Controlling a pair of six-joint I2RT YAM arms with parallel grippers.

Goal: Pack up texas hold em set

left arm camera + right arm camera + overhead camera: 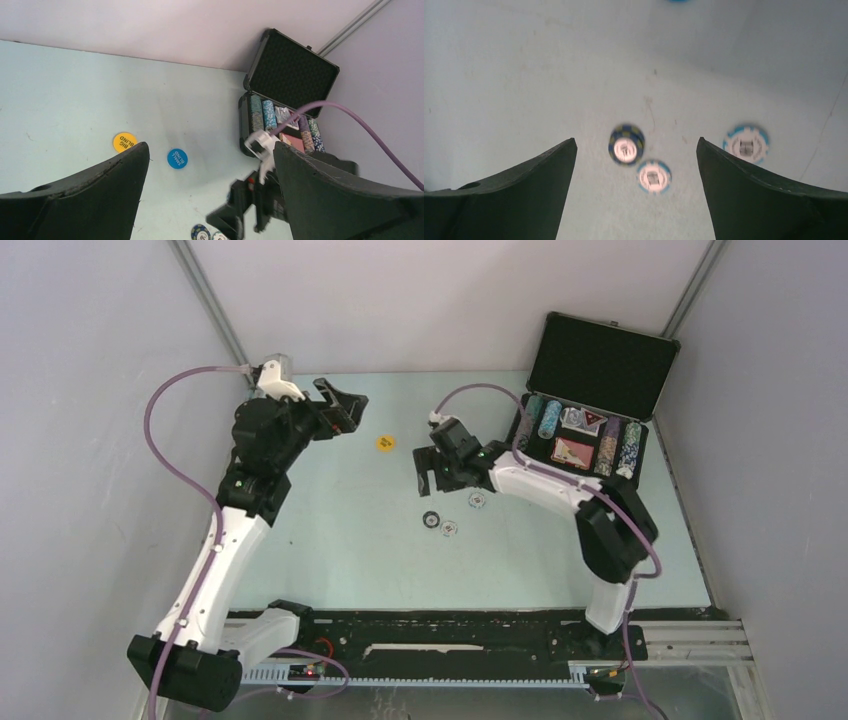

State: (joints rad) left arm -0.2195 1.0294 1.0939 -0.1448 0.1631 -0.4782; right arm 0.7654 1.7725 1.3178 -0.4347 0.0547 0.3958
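Right wrist view showed the right hand [636,141] released, empty, near a dark chip [626,145]. Flat on the bench [524,75], it might skid into the pale chip [654,176] just beside it when pinched.

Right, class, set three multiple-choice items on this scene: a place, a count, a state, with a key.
1. Where on the table is the case? A far right corner; B near left corner; C middle.
2. How many striped chips lie loose under the right gripper? A one; B three; C six.
3. The case's lid is: A shut; B open; C missing.
Key: 1 A, the top view shows it by the right wall; 2 B, the right wrist view shows three; 3 B, it stands upright.
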